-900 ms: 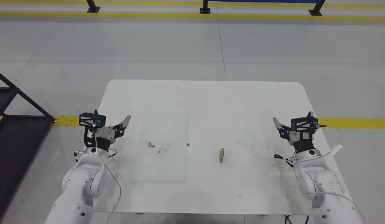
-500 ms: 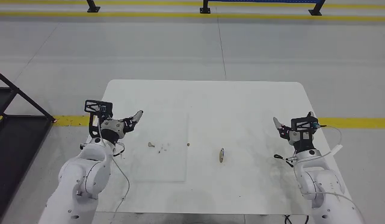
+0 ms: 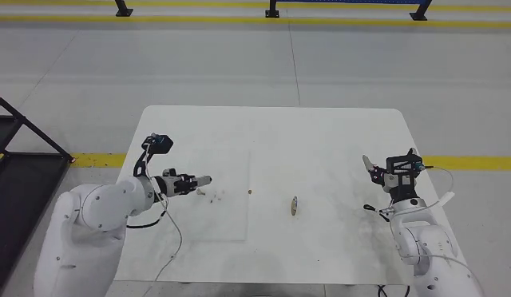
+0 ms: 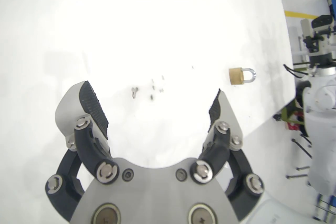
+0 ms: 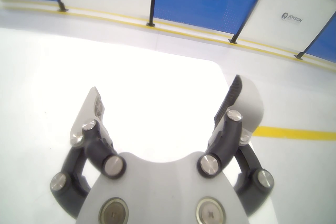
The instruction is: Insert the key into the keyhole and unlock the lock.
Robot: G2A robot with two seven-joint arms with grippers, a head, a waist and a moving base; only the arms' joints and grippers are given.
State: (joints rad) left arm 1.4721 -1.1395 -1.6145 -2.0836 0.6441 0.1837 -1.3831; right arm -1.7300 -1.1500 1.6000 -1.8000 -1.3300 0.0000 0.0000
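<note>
Padlock [image 3: 294,206] with a brass body and a silver shackle is lying flat on the white table [image 3: 335,129], slightly to the robot's right of the middle and in the nearer half of the top, with nothing touching it; whether the shackle is latched I cannot tell. Well apart from it, on the left part of the table, the small grey key [image 4: 134,92] is lying flat, with a few tiny dark bits [image 4: 156,86] scattered just beside it on the side toward the padlock; they are too small to identify. The left gripper [image 4: 152,89] is hovering well above this part of the table, its arm stretching in from the left edge and its fingers pointing toward the middle. Its fingers are standing spread wide and gripping nothing, and the ribbed black pads [image 4: 93,104] are facing each other across bare tabletop. In the left wrist view the key is showing in the gap ahead of the fingertips, nearer the one pad than the other and apart from both; in the top view it is sitting just beside the gripper's tip. The right gripper [image 5: 166,83] is resting over the table's right edge, well apart from both padlock and key, pointing toward the far side of the table, its fingers also spread wide and carrying nothing.
</note>
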